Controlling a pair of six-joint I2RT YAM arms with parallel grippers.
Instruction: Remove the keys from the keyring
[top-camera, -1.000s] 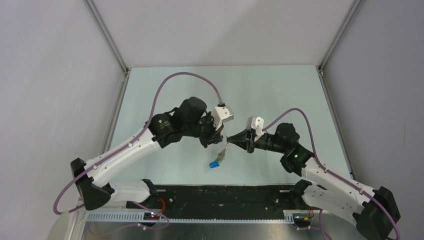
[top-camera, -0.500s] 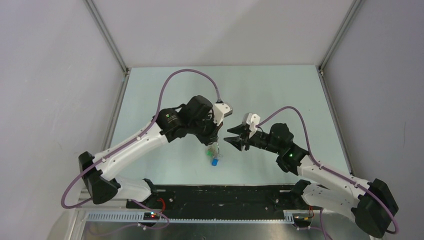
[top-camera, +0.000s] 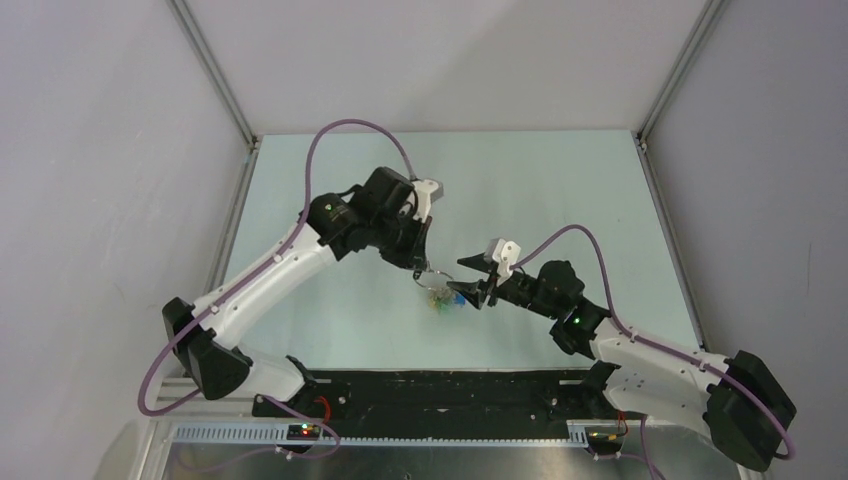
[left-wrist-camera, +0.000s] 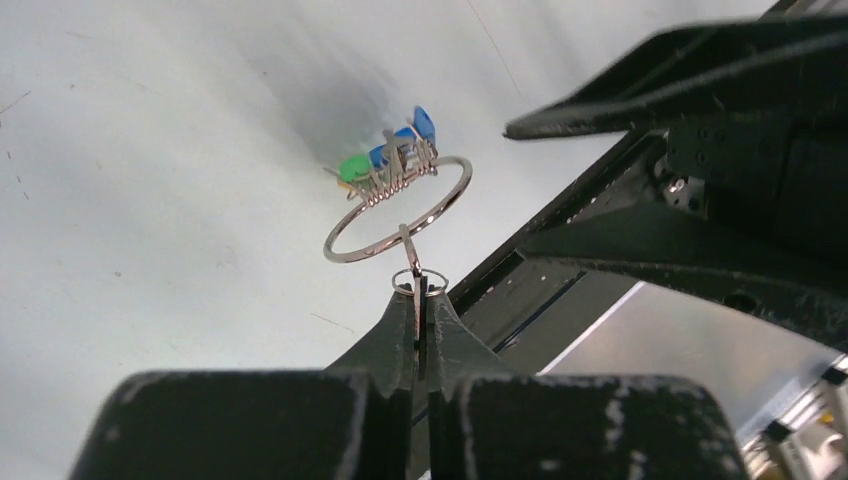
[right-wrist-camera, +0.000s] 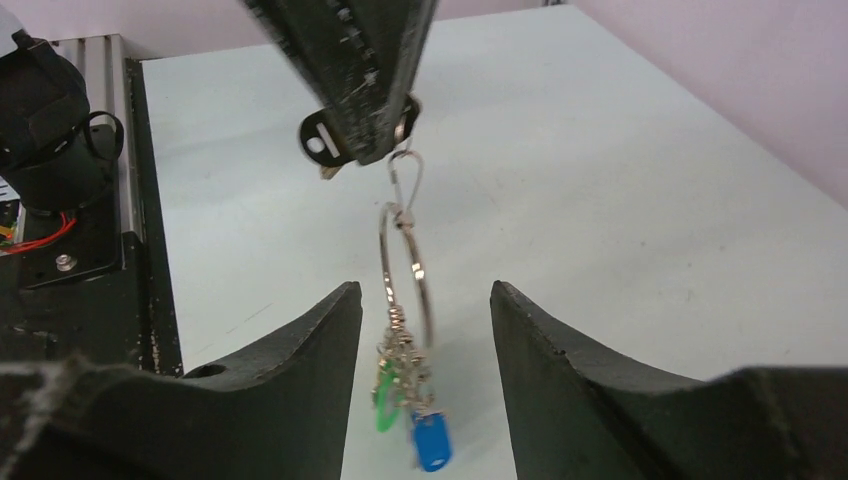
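The keyring (left-wrist-camera: 385, 243) hangs in the air from a short link and a small black tag (right-wrist-camera: 318, 140). My left gripper (left-wrist-camera: 420, 292) is shut on that tag and its little ring, above the table. The keys (left-wrist-camera: 390, 160), with blue and green heads showing, bunch at the ring's low end (right-wrist-camera: 412, 400). From the right, my right gripper (right-wrist-camera: 423, 290) stands open, one finger on each side of the keyring (right-wrist-camera: 382, 260), touching nothing. From above, the left gripper (top-camera: 422, 262) is just up-left of the keys (top-camera: 440, 300) and the right gripper (top-camera: 460, 278).
The pale green table (top-camera: 560, 200) is fenced by grey walls with metal posts at the back corners. A black rail (top-camera: 440, 390) runs along the near edge between the arm bases. Purple cables (top-camera: 350, 135) loop over both arms.
My right gripper has opened, let go of the bunch and stayed almost in place, its fingers flanking the ring. The left arm has shifted slightly left and away from its base, still holding the keyring up.
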